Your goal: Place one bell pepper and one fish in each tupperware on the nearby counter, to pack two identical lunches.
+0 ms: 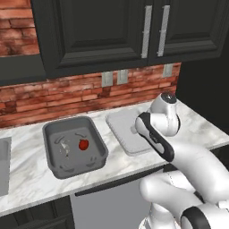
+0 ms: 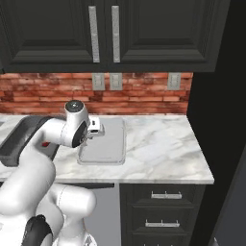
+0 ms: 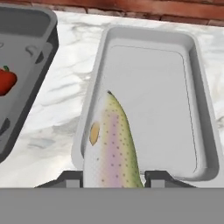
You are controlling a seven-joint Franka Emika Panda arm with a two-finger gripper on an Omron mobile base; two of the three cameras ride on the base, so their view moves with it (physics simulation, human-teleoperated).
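In the hand view my gripper (image 3: 113, 177) is shut on a speckled fish (image 3: 111, 140) with a pink stripe, whose pointed end is over the inside of the shallow light grey tupperware (image 3: 157, 100). That tray holds nothing else. To its left the deep dark grey tupperware (image 3: 41, 57) holds a red bell pepper (image 3: 6, 81). From the left base view the tub (image 1: 100, 143) contains the pepper (image 1: 83, 144) and a pale fish (image 1: 65, 146), and the tray (image 1: 125, 134) lies beside it on the counter (image 1: 27, 174). My hand (image 2: 98, 129) hovers over the tray (image 2: 108, 144).
A steel sink (image 1: 3, 165) cuts into the counter at the far left. A brick backsplash (image 2: 144, 91) with outlets and black upper cabinets (image 1: 112, 31) stand behind. Bare marble (image 2: 158, 149) stretches right of the tray up to a dark wall.
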